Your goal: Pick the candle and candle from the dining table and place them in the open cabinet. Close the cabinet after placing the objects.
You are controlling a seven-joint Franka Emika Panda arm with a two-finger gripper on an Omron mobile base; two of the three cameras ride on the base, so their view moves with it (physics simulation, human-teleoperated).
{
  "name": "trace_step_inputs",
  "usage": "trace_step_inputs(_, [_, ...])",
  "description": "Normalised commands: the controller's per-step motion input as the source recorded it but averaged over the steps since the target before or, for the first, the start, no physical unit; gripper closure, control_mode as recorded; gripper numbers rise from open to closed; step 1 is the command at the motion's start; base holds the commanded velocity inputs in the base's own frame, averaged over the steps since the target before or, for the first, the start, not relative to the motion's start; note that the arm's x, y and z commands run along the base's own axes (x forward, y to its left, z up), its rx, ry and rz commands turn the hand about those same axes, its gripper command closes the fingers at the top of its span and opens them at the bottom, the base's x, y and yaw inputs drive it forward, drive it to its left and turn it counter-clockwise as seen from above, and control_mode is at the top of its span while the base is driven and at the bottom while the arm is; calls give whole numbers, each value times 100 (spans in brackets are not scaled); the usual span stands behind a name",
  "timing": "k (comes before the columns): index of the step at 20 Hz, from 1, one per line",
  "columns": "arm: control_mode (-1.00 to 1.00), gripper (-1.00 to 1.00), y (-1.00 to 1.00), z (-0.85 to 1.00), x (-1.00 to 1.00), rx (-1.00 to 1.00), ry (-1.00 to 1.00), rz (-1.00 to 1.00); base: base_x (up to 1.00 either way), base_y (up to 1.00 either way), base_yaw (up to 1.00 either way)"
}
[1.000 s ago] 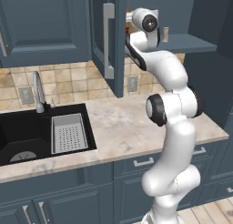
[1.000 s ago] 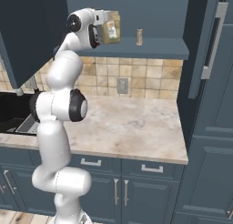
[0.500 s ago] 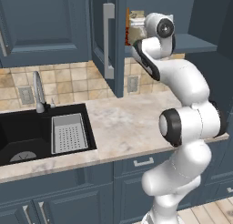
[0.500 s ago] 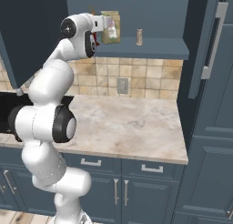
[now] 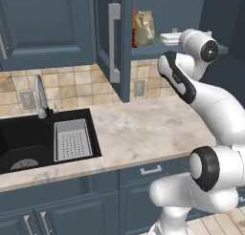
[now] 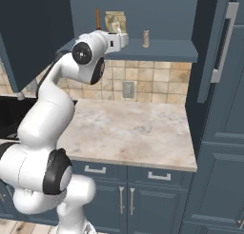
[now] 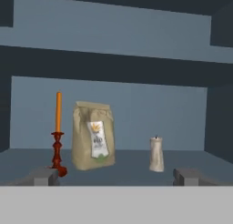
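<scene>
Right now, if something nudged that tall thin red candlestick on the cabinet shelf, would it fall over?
Probably, yes. The red candlestick is tall and slender on a small flared foot, so it looks top-heavy and apt to tip. It stands close beside the paper bag, which might catch it on that side. Once down, its round stem would likely roll.

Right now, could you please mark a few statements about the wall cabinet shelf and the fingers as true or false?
1. The slender dark red candlestick stands upright on the blue cabinet shelf. True.
2. The brown paper bag lies flat on its side. False: it stands upright.
3. The stubby grey-beige pillar candle is held between the fingers. False: they are spread wide with nothing between them, and the candle stands on the shelf.
4. The bag stands between the two candles in the hand view. True.
5. The dark blue cabinet door is closed. False: it stands open.
</scene>
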Motion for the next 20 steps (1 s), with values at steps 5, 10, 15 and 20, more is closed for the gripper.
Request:
trace_step_inputs(5, [-100,-100,-29,-1,-100,0,0,0,0,0,0])
trace_step_inputs(10, [-100,-100,-1,-16,-100,-10,-1,1,0,0,0])
trace_step_inputs(15, [-100,-100,18,-16,-100,-10,-7,3,0,0,0])
trace_step_inputs(20, [-100,-100,21,-4,-64,-3,-7,2,0,0,0])
